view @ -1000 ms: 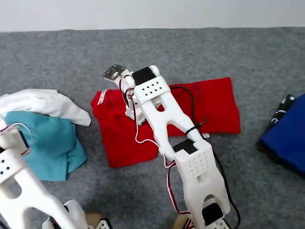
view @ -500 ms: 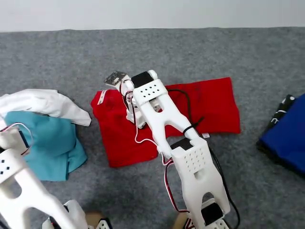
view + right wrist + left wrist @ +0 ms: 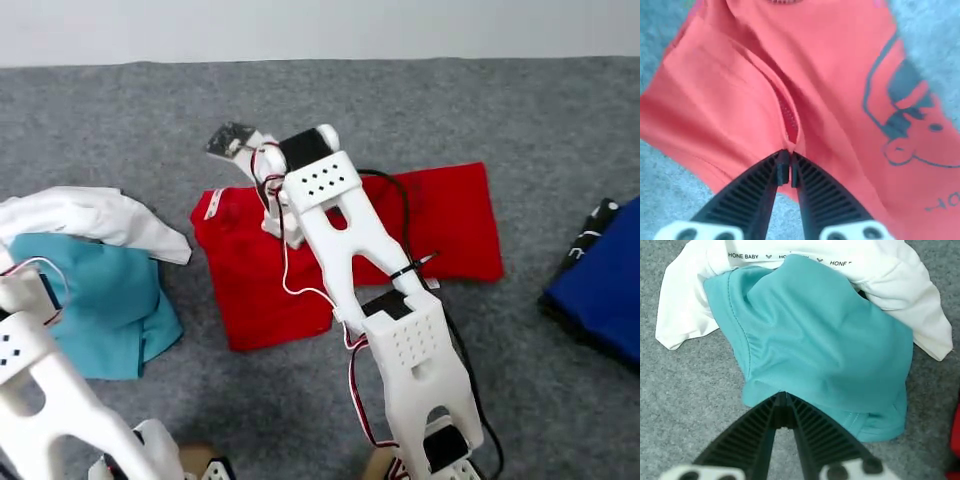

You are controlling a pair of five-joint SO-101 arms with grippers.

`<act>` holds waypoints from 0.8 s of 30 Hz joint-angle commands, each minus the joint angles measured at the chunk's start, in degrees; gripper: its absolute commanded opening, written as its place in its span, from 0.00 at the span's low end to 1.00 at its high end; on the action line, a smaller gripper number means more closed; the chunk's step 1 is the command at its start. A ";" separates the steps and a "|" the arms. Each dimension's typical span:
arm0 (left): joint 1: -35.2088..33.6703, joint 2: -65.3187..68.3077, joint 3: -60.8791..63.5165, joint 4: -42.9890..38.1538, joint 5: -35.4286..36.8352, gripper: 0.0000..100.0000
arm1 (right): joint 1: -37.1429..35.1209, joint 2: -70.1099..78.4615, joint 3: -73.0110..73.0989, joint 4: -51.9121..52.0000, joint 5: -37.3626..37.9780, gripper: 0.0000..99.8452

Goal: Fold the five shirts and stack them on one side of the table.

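The right arm (image 3: 350, 240), rooted at the table's near edge, is built of white plastic shells with rounded cut-outs. A flat white panel (image 3: 322, 178) on it carries a grid of small round holes. Black servo blocks (image 3: 303, 153) sit at its joints. Thin red and white wires (image 3: 288, 275) loop along its side, a black cable (image 3: 402, 215) arcs beside it, and a black tie (image 3: 408, 270) cinches one link. The left arm (image 3: 40, 390), at the near-left corner, is the same white plastic, with a thin red wire (image 3: 35, 263). The right gripper (image 3: 785, 159) and left gripper (image 3: 784, 401) each have black, tapering, ribbed jaws on a white base with round screw holes (image 3: 836, 472).
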 commanded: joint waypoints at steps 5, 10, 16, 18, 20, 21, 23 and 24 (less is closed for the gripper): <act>0.44 -1.49 -0.31 -0.62 0.35 0.00 | 2.42 -3.47 -5.80 0.22 0.44 0.01; 0.44 -1.49 -0.31 -0.62 0.26 0.00 | 6.73 -0.31 -5.80 -1.98 0.44 0.01; 0.44 -1.49 -0.31 -0.62 0.26 0.00 | 10.07 4.00 -5.89 -1.71 0.26 0.01; 0.44 -1.49 -0.31 -0.62 0.26 0.00 | 10.24 4.79 -5.89 -1.27 0.18 0.01; 0.44 -1.49 -0.31 -0.62 0.26 0.00 | 9.98 5.05 -5.89 -0.40 0.18 0.03; 0.44 -1.49 -0.31 -0.62 0.26 0.00 | 9.89 4.88 -5.89 0.13 0.09 0.05; 0.44 -1.49 -0.31 -0.62 0.26 0.00 | 9.63 4.18 -6.24 1.63 0.00 0.10; 0.44 -1.49 -0.31 -0.62 0.26 0.00 | 9.63 3.47 -6.51 2.24 -0.18 0.13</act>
